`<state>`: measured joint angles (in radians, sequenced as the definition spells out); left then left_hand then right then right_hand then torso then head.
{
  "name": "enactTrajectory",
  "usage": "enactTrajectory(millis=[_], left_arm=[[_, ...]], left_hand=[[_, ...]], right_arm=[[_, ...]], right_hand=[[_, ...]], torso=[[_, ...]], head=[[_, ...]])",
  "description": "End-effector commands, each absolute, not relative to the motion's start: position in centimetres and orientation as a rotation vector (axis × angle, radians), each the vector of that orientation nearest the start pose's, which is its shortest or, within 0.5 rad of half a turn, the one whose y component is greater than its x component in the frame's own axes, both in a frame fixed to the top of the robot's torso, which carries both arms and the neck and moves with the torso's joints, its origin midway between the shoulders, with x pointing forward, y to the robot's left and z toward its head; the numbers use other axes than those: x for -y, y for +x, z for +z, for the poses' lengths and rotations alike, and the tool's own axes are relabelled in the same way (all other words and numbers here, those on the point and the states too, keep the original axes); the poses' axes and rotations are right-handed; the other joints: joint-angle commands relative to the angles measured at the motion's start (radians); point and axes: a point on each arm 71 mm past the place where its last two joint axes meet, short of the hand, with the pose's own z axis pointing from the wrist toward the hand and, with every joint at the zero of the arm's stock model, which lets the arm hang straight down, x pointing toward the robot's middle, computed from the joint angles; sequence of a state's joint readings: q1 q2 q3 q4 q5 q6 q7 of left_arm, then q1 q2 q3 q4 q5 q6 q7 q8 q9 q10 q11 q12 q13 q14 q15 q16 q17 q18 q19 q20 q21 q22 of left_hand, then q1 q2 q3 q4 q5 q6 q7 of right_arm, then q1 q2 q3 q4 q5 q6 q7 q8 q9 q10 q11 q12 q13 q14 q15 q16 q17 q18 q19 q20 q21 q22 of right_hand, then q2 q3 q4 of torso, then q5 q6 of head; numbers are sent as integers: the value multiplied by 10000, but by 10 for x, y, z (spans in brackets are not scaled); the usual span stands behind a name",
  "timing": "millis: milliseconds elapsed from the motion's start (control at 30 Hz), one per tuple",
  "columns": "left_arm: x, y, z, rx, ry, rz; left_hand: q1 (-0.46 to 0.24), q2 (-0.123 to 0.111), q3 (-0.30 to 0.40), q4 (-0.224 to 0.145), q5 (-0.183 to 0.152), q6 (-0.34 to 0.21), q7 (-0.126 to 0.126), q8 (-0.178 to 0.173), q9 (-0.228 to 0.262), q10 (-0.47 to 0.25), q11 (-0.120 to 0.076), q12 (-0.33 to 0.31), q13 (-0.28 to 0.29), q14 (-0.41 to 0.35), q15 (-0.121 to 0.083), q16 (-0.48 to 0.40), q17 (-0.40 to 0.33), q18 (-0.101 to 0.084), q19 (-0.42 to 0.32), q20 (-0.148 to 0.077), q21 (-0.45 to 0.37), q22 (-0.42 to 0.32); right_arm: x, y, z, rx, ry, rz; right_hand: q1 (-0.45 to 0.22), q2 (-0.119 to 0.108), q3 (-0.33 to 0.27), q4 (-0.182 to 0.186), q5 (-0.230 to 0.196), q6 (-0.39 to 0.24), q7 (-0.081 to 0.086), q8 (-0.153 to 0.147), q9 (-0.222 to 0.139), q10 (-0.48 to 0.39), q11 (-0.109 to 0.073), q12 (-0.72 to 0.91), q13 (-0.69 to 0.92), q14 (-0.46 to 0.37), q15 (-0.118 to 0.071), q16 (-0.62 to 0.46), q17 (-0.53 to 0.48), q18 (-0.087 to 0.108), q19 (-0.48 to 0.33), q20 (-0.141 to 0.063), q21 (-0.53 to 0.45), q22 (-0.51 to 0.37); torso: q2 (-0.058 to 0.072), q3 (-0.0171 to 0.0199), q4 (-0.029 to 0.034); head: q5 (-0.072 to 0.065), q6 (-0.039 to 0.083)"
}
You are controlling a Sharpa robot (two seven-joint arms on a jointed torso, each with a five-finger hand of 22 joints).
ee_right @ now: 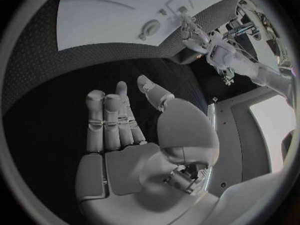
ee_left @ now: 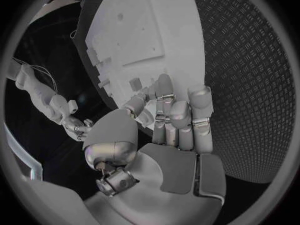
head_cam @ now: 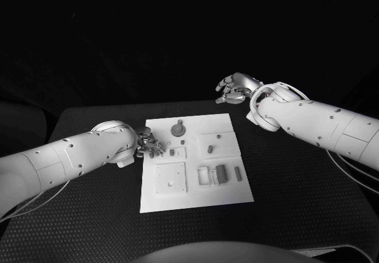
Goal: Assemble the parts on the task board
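From the head view, you have the task board (head_cam: pixel 193 189) lying in the middle of the black table (head_cam: pixel 308 186), grey parts (head_cam: pixel 219 174) scattered over it and a round part (head_cam: pixel 178 130) near its far edge. Your left hand (head_cam: pixel 148 146) sits at the board's left edge, fingers curled down right beside the small parts there; you can't tell if anything is pinched. Your right hand (head_cam: pixel 235 89) hovers well beyond the far right corner, apart from the board, fingers loosely curled around nothing.

Left wrist view: the left hand (ee_left: pixel 169 120) has fingers bunched close together, tips over the board's edge (ee_left: pixel 119 92), just beside small raised blocks (ee_left: pixel 134 83).

Right wrist view: the right hand (ee_right: pixel 125 130) shows fingers straight, side by side, holding nothing, over the dark floor past the table's far edge; the board (ee_right: pixel 100 20) lies well off.
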<state>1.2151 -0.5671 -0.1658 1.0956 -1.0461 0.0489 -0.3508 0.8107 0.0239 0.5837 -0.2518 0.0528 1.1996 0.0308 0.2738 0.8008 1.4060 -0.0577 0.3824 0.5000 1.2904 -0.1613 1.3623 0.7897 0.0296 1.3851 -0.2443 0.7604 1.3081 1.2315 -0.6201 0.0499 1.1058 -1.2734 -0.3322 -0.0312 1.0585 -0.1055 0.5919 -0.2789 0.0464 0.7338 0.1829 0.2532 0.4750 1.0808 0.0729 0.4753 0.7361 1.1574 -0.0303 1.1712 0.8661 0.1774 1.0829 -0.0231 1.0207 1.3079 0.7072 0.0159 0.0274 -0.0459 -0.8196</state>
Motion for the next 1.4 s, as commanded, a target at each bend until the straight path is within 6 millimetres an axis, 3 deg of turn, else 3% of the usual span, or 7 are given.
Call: enactTrajectory(millis=[33,1400], left_arm=[[-198,531,-277,-22890,-2058,-3765],[-197,529,-279,-23178,-1697,-3450]], left_hand=[[472,460,358,-327,12,-3,45,7,14,3,16,33,17,25,-42,16,18,707,66,21,66,189],[482,489,356,-354,9,-10,45,8,31,-1,13,43,25,24,-44,21,35,703,69,13,81,189]], right_arm=[[213,571,-161,-15782,988,6258],[211,571,-162,-15897,933,6294]], right_hand=[[-92,27,-8,60,19,-15,83,51,-3,5,43,-33,13,-66,-37,-14,-9,843,10,-47,-54,12],[-133,30,-9,92,19,-18,84,53,-4,7,44,-36,21,-70,-36,-12,-15,843,12,-46,-61,19]], torso=[[-1,7,-3],[-6,-2,7]], head=[[-18,4],[-18,-44]])
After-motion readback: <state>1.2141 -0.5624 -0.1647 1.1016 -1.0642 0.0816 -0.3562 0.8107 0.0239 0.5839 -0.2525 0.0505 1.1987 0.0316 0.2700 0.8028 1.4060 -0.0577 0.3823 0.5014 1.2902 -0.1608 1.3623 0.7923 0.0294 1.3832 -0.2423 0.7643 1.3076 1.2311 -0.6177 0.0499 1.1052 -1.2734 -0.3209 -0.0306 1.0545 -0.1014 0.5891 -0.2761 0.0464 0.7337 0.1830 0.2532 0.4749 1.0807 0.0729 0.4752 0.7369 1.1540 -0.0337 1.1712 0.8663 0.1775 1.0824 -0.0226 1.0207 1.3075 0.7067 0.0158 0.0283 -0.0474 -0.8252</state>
